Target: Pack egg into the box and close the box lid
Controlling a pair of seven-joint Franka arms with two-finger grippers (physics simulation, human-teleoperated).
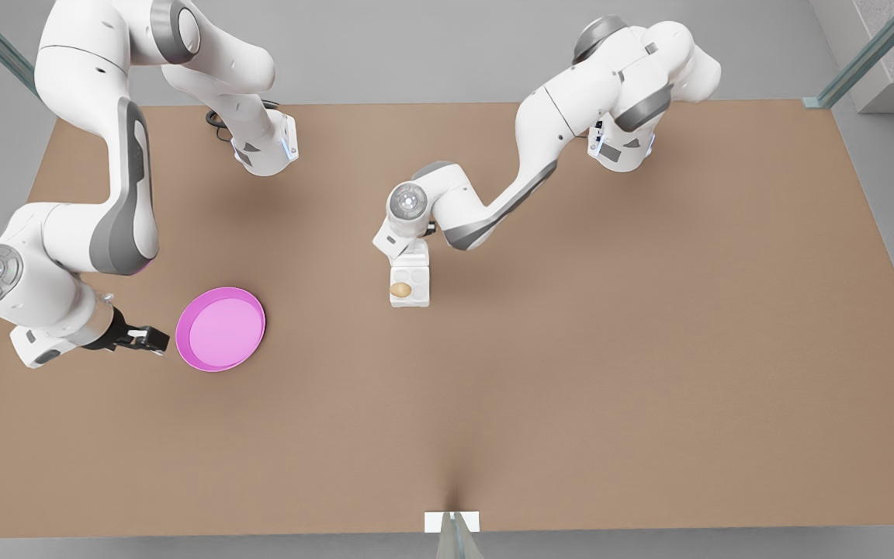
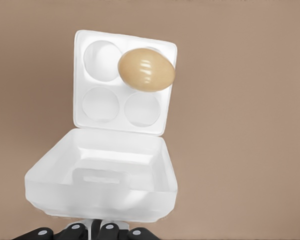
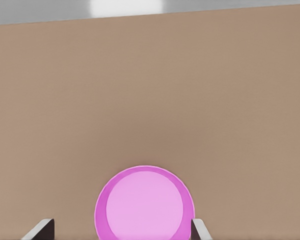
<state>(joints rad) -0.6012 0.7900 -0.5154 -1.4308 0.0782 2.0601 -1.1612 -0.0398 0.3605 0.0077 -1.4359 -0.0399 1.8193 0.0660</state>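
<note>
The white box (image 2: 121, 85) lies open with four round cups. The tan egg (image 2: 146, 69) rests in one cup, the one on the front view's left of the box (image 1: 418, 288), where the egg (image 1: 400, 289) looks tiny. The box lid (image 2: 100, 180) stands tilted up from the hinge. My left gripper (image 2: 94, 229) is at the lid's free edge, its fingers close together on the rim; in the front view this gripper (image 1: 408, 252) sits just behind the box. My right gripper (image 1: 140, 339) waits open beside the pink plate (image 1: 220, 329).
The pink plate (image 3: 144, 207) lies flat on the brown table (image 1: 649, 349), between my right gripper's spread fingertips (image 3: 42, 230) in the right wrist view. A white marker (image 1: 452, 521) sits at the table's near edge.
</note>
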